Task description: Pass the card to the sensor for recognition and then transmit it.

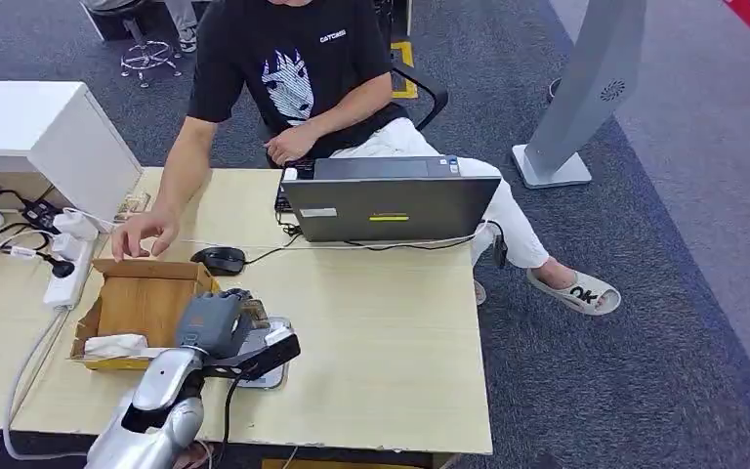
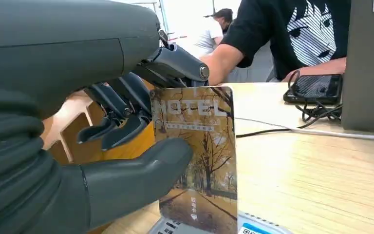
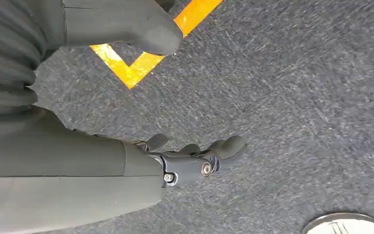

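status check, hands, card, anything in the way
Left hand holds card upright above sensor. Right hand hangs over floor, fingers apart. Nothing in the way.

On my right wrist feed I see the right hand (image 3: 175,97) hanging over grey carpet (image 3: 297,87), holding nothing. The thick thumb (image 3: 151,29) is well apart from the darker fingers (image 3: 226,146), which are only loosely bent. Just beyond the thumb tip an angled yellow line (image 3: 136,70) is marked on the floor. Past the fingers, at the frame's corner, sits part of a round pale disc (image 3: 345,225); I can't tell what it is.
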You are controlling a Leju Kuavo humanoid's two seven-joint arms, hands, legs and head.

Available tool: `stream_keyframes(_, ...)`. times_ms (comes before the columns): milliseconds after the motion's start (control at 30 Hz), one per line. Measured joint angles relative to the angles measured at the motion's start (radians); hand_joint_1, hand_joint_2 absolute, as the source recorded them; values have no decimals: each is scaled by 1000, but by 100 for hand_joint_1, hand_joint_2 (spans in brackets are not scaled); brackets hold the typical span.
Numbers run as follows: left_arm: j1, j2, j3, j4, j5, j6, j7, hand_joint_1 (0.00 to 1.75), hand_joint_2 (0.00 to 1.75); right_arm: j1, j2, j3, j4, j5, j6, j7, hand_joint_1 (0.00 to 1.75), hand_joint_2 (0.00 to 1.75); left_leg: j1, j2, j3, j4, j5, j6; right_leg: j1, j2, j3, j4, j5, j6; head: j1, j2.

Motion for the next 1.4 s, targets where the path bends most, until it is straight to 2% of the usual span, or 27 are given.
stream_keyframes(333, 17, 2, 1, -3, 6, 51, -5, 175, 175, 5, 0, 0, -6, -2, 0, -7, 0, 175, 0, 0, 0, 0, 0, 0, 0, 0, 0, 0, 0, 0, 0, 0)
stream_keyframes(433, 17, 2, 7, -38, 9, 114, -14, 175, 175, 5, 0, 0, -7, -15, 0, -15, 0, 175, 0, 0, 0, 0, 0, 0, 0, 0, 0, 0, 0, 0, 0, 0)
stream_keyframes(567, 16, 10, 58, -148, 84, 228, -59, 175, 175, 10, 0, 0, -16, -12, 0, -14, 0, 175, 0, 0, 0, 0, 0, 0, 0, 0, 0, 0, 0, 0, 0, 0)
stream_keyframes(733, 18, 19, 101, -218, 100, 251, -73, 175, 175, 13, 0, 0, -23, -12, 0, -14, 0, 175, 0, 0, -1, 0, 0, 0, 0, 0, 0, 0, 0, 0, 0, 0)
stream_keyframes(833, 18, 22, 126, -253, 99, 315, -95, 175, 175, 14, 0, 0, -26, -4, 0, -14, 0, 175, 0, 0, -1, 0, 0, 0, 0, 0, 0, 0, 0, 0, 0, 0)
stream_keyframes(1000, 10, 33, 189, -314, -17, 381, -75, 175, 175, 17, 0, 0, -35, 14, 0, -14, 0, 175, 0, 0, -1, 0, 0, 0, 0, 0, 0, 0, 0, 0, 0, 0)
stream_keyframes(1100, 9, 34, 242, -327, -229, 469, -8, 175, 175, 18, 0, 0, -40, 43, 0, 4, 0, 175, 0, 0, -1, 0, 0, 0, 0, 0, 0, 0, 0, 0, 0, 0)
stream_keyframes(1267, 9, 48, 325, -327, -281, 483, 23, 175, 175, 18, 0, 0, -45, 61, 0, 18, 0, 175, 0, 0, -1, 0, 0, 0, 0, 0, 0, 0, 0, 0, 0, 0)
stream_keyframes(1400, -1, 50, 368, -317, -287, 466, 36, 175, 175, 18, 0, 0, -46, 66, 0, 32, 0, 175, 0, 0, -1, 0, 0, 0, 0, 0, 0, 0, 0, 0, 0, 0)
